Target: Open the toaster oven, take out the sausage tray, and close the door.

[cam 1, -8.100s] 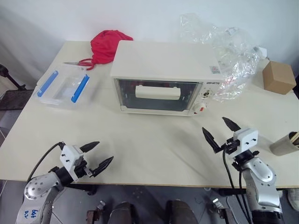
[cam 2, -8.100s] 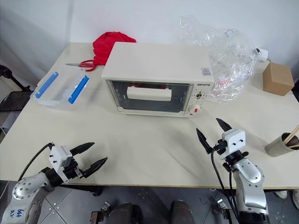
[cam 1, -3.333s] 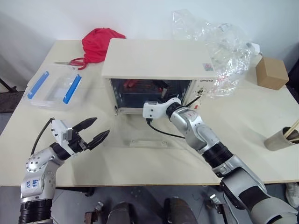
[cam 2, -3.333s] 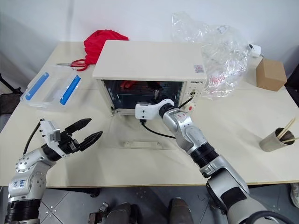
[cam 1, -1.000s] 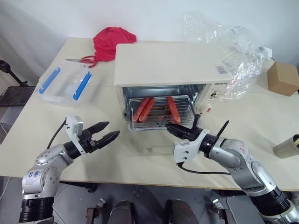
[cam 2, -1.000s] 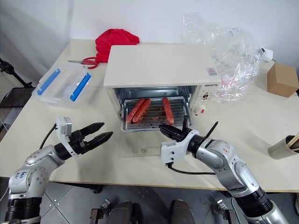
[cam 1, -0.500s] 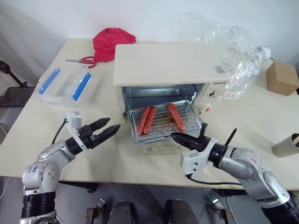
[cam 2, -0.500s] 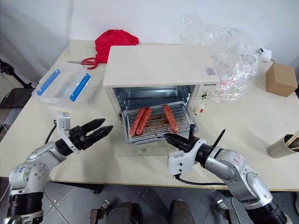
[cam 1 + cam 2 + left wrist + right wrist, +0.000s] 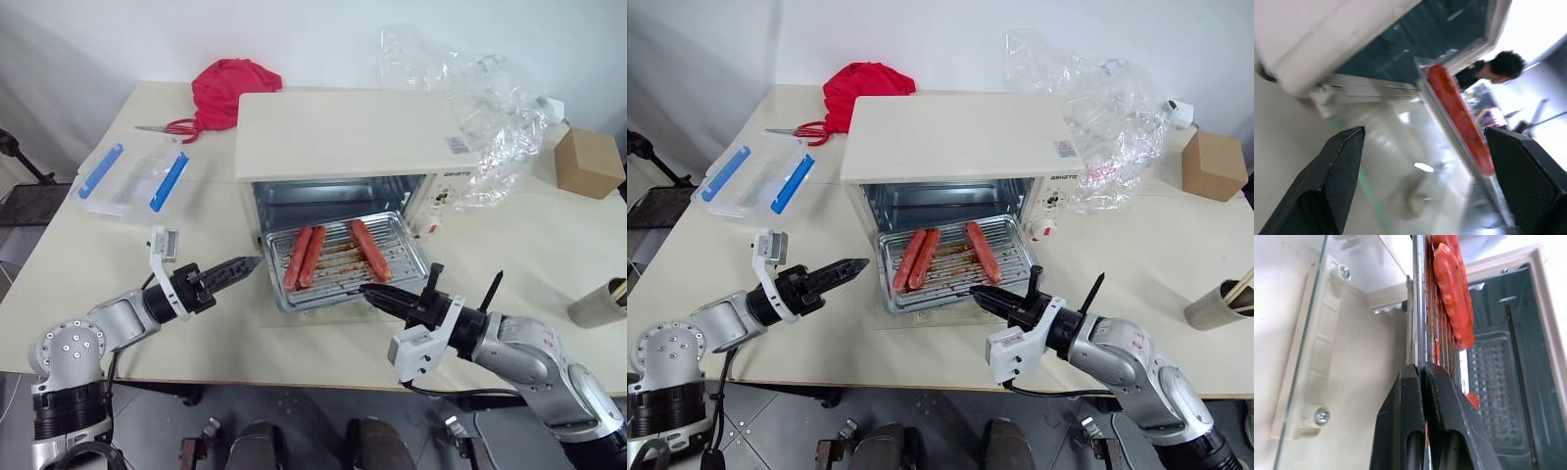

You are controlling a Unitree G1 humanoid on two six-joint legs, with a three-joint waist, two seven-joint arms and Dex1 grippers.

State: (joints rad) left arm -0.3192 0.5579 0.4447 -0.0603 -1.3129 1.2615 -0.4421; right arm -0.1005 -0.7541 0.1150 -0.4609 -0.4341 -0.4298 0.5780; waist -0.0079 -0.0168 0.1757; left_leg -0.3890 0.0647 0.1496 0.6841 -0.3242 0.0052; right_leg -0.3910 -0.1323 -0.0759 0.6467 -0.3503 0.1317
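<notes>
My right end effector (image 9: 977,292) clenched on front rim of sausage tray (image 9: 955,259), tray half out of toaster oven (image 9: 955,147), above lowered door (image 9: 1312,355). Left end effector (image 9: 854,264) released, beside tray's left edge. Advice: pull level, support left side, sausages may roll.

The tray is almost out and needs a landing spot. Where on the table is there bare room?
Bare patches: the near-right tabletop between the toaster oven and the cup, and the near-left strip below the plastic box. Crowded: the open door in front, the plastic wrap and cardboard box behind right.
</notes>
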